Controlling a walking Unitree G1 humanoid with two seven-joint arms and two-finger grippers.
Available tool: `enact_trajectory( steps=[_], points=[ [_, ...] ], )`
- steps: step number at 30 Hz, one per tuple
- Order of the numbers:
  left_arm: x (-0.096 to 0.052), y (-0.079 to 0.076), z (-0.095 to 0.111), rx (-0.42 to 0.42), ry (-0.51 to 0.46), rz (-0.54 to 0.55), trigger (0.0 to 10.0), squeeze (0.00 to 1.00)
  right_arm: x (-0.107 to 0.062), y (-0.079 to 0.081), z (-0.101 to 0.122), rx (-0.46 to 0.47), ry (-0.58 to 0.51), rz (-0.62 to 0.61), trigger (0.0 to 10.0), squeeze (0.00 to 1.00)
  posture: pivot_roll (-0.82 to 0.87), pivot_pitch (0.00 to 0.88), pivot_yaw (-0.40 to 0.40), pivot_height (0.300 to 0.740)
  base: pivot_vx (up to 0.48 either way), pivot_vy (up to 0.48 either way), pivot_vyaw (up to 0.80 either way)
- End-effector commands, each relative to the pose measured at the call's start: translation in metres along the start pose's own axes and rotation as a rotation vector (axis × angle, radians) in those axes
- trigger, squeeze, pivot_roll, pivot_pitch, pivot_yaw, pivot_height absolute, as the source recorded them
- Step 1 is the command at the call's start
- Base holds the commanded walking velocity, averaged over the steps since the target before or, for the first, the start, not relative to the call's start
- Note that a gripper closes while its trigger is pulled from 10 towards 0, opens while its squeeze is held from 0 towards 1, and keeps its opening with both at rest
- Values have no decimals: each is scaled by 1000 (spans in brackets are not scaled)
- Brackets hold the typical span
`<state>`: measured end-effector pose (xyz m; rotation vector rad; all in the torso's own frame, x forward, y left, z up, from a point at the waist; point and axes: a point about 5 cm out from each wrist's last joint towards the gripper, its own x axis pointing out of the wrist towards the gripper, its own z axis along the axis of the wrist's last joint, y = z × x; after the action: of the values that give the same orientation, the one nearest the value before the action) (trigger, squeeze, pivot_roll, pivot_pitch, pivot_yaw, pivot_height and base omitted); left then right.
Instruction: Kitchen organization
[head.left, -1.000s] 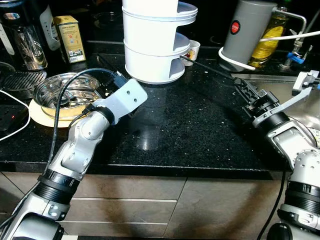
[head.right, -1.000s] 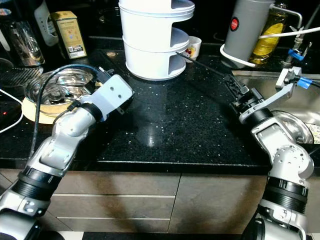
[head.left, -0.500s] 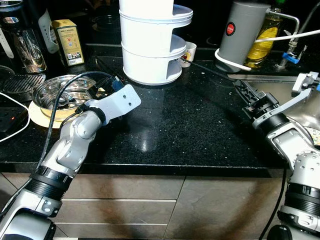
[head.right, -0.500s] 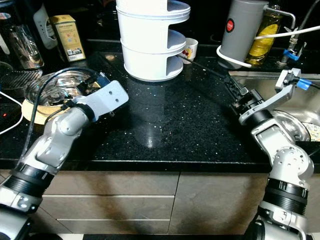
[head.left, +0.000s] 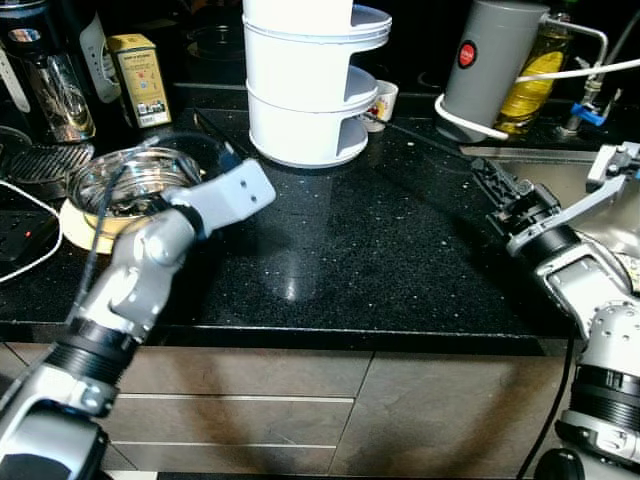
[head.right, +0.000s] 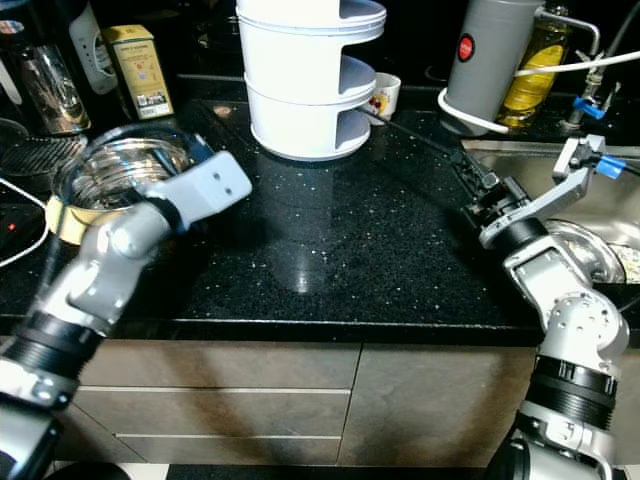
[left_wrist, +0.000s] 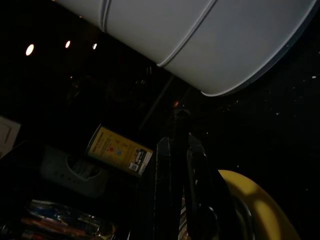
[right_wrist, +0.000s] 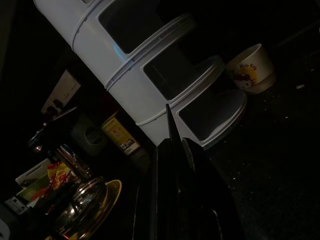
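A steel bowl (head.left: 120, 180) sits on a yellow plate (head.left: 75, 215) at the counter's left. My left gripper (head.left: 228, 152) is at the bowl's right rim; in the left wrist view its fingers (left_wrist: 165, 170) stand shut beside the plate (left_wrist: 255, 205). A white tiered stand (head.left: 305, 90) rises at the back centre. My right gripper (head.left: 485, 175) rests low over the counter by the sink, shut on a thin black stick (head.left: 420, 138). The stick reaches toward a small printed cup (head.left: 383, 100), and its tip (right_wrist: 169, 117) pokes out past the fingers.
A grey canister (head.left: 492, 65) with a white cable and an oil bottle (head.left: 530, 75) stand at the back right, next to the sink (head.left: 575, 175). A yellow tin (head.left: 138, 78) and a glass jug (head.left: 50, 90) stand back left. The black counter (head.left: 360, 240) lies between my arms.
My left arm has swung left and reached further toward the steel bowl. The right arm has stayed where it was. The camera shifted slightly.
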<state>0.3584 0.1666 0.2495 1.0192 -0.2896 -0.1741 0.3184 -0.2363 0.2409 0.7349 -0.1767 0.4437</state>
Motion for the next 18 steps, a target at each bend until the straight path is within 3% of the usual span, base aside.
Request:
enact_trajectory(
  steps=[1,2,5,9,10,11,13,16,18],
  points=[
    [-3,9,0,0,-2,55,0,0,0,2,2,-4,-13,7,10000,0,14,0,-53,740,0,0,0],
    [-4,17,5,3,-25,104,0,0,0,1,2,-2,-14,7,10000,0,14,0,-53,740,0,0,0],
    [-4,17,5,3,-25,104,0,0,0,1,2,-2,-14,7,10000,0,14,0,-53,740,0,0,0],
    [-7,35,18,9,-82,205,0,0,0,2,2,-2,-13,9,10000,0,15,0,-54,740,0,0,0],
    [-10,48,30,17,-135,287,0,0,1,2,1,-2,-14,11,10000,0,15,0,-55,740,0,0,0],
    [-10,48,30,17,-135,287,0,0,1,2,1,-2,-14,11,10000,0,15,0,-55,740,0,0,0],
    [-21,74,54,44,-253,455,0,0,1,3,1,-2,-18,11,10000,0,14,0,-55,740,0,0,0],
    [-25,83,63,60,-297,519,0,0,1,3,1,-2,-21,10,10000,0,14,0,-55,740,0,0,0],
    [-33,97,75,24,-362,620,0,0,1,2,2,-4,-25,8,10000,0,12,0,-56,740,0,0,0]
  ],
)
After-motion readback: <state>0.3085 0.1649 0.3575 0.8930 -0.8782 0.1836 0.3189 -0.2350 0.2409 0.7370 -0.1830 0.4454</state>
